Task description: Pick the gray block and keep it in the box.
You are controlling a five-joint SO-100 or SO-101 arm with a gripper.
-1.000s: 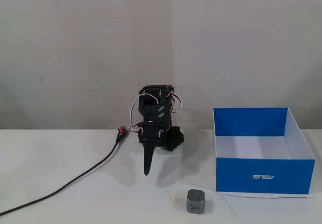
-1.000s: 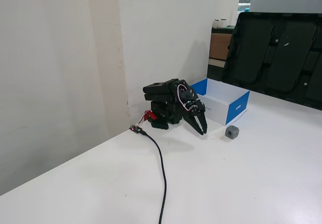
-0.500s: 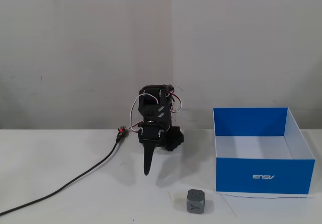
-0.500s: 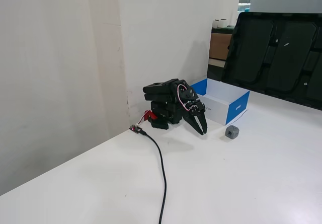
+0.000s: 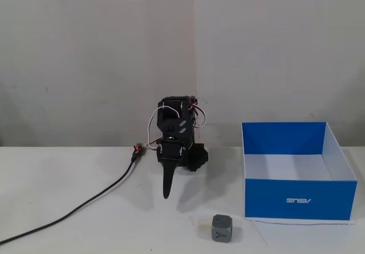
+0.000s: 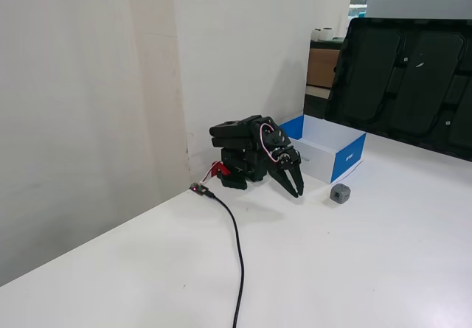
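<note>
The gray block (image 5: 222,228) is a small dark-gray cube with a "Y" mark, lying on the white table near the front edge in a fixed view. It also shows in the other fixed view (image 6: 340,193), just in front of the box. The box (image 5: 299,200) has bright blue walls and a white inside, stands right of the block, and appears empty; it also shows in the other fixed view (image 6: 348,158). My gripper (image 5: 166,192) hangs from the folded black arm with its fingers together, pointing down at the table, holding nothing, well left of the block. It also shows in the other fixed view (image 6: 298,192).
A black cable (image 5: 85,205) runs from the arm's base across the table to the front left. A wall stands right behind the arm. A large black panel (image 6: 398,77) stands behind the table's far side.
</note>
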